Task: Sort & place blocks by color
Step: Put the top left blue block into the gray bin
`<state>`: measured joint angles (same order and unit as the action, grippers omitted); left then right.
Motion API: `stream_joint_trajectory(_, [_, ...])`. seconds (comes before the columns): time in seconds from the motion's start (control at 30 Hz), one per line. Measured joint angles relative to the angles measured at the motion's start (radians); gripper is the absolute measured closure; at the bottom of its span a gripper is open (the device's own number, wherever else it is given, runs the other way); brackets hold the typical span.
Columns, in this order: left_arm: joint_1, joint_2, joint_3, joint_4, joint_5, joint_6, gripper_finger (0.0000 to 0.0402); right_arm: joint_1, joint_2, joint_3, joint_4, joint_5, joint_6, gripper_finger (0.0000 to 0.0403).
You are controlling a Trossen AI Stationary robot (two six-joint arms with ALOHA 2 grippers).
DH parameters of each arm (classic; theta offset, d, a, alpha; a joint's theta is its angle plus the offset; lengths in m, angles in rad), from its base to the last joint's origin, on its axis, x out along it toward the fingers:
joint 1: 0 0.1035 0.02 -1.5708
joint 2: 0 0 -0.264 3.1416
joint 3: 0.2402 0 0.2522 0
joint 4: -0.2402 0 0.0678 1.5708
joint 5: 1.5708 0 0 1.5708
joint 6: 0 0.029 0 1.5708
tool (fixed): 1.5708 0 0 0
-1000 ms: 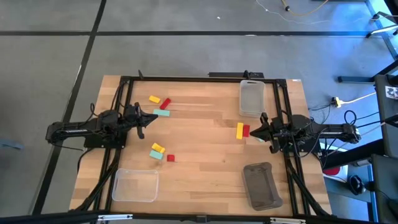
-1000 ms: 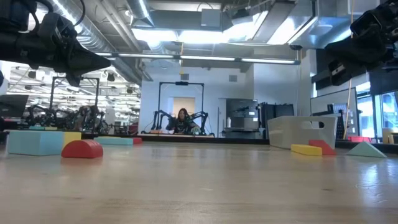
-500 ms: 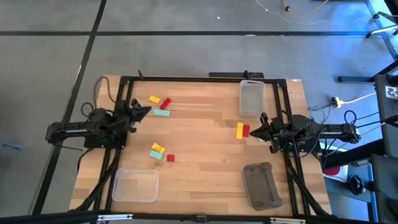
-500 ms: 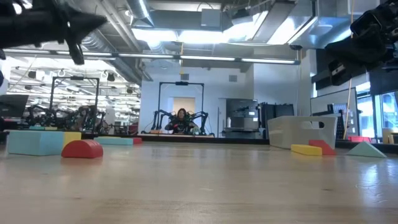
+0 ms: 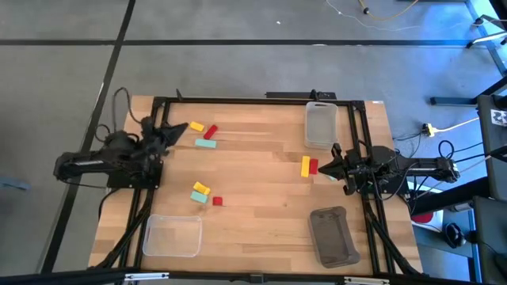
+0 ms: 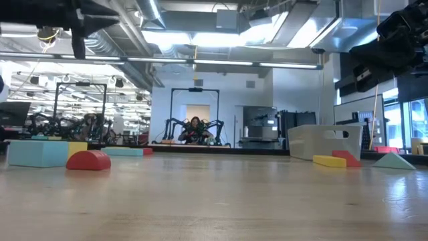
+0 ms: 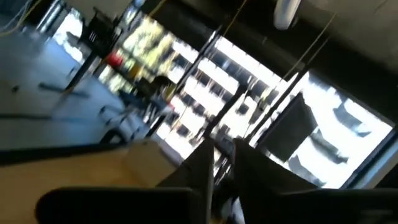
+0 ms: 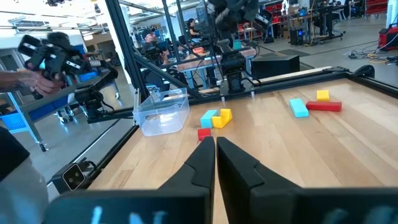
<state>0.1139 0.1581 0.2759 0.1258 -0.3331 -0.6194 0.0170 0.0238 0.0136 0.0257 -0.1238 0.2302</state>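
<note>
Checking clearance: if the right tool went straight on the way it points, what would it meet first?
Likely nothing on the table; the right tool points about level and is high enough to pass over the red block just ahead.

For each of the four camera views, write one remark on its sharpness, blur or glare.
High view: evenly lit and sharp, with blue glare on the floor at the upper right. Low view: the red dome-shaped block up close is soft, the ceiling lights glare. Left wrist view: heavily smeared and tilted, little readable. Right wrist view: crisp on the clear plastic bin; the near dark fingers are blurred.

Open tabletop [image 5: 261,190] between block clusters
</note>
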Motion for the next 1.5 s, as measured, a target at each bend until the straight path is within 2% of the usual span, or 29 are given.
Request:
stream_joint_trajectory(0.17, [0.028, 0.214, 0.248, -0.426, 0.026, 0.032, 0.0252, 0.000, 0.000, 0.000, 0.000, 0.000, 0.000, 0.0382])
stream_joint_trajectory(0.33, [0.140, 0.456, 0.427, -0.746, 0.155, 0.083, 0.0180, 0.000, 0.000, 0.000, 0.000, 0.000, 0.000, 0.0382])
stream_joint_trajectory(0.53, [0.319, 0.750, 0.522, -0.985, 0.409, 0.347, 0.0148, 0.000, 0.000, 0.000, 0.000, 0.000, -0.001, 0.0382])
stream_joint_trajectory(0.63, [0.381, 0.897, 0.534, -1.043, 0.425, 0.538, 0.0147, 0.000, 0.000, 0.000, 0.000, 0.000, 0.000, 0.0382])
stream_joint_trajectory(0.83, [0.426, 1.100, 0.541, -1.033, 0.335, 0.945, 0.0146, 0.000, 0.000, 0.000, 0.000, 0.000, 0.000, 0.0382])
stream_joint_trajectory(0.97, [0.446, 1.185, 0.541, -0.937, 0.298, 1.103, 0.0146, 0.000, 0.000, 0.000, 0.000, 0.000, 0.000, 0.0382])
stream_joint_trajectory(1.13, [0.461, 1.266, 0.541, -0.843, 0.315, 1.216, 0.0146, 0.000, 0.000, 0.000, 0.000, 0.000, 0.000, 0.0382])
stream_joint_trajectory(1.3, [0.464, 1.353, 0.541, -0.839, 0.340, 1.254, 0.0146, 0.000, 0.000, 0.000, 0.000, 0.000, -0.001, 0.0382])
stream_joint_trajectory(1.5, [0.463, 1.414, 0.544, -0.826, 0.289, 1.258, 0.0146, 0.000, 0.000, 0.000, 0.000, 0.000, 0.000, 0.0382])
